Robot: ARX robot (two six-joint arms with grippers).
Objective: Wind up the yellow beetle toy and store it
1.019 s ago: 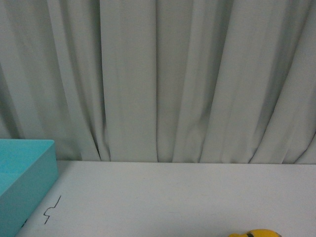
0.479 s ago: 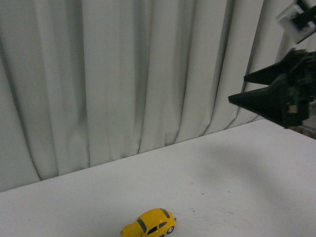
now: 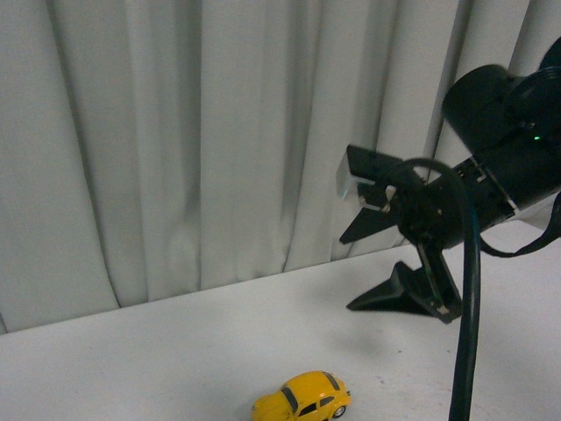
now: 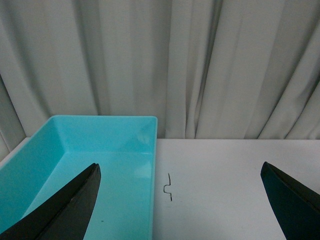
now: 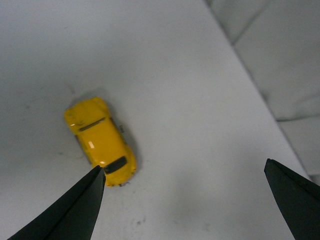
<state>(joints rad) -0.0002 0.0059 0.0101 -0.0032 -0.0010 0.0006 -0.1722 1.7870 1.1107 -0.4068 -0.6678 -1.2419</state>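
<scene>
A pale, pleated curtain (image 3: 175, 132) is seen filling the background behind a white table (image 3: 175, 351). In the left wrist view, a turquoise bin (image 4: 105, 118) is shown standing on the table close to the curtain, with one long wall running beside a bare stretch of tabletop. The black right arm (image 3: 508, 132) is seen entering the front view from the right, and a dark cable (image 3: 469, 307) is looped down from it. The right gripper (image 3: 345, 274) is held in the air above the table with its jaws spread wide and nothing between them. The left gripper (image 4: 180, 166) is likewise seen with its jaws set far apart, one finger over the bin and the other over the table. The yellow beetle toy (image 3: 302, 396) is found resting on its wheels on the table, below the right gripper and apart from it. In the right wrist view it is seen from above, just beside one finger's tip. A thin dark squiggle (image 4: 168, 186) is marked on the table just beside the bin
</scene>
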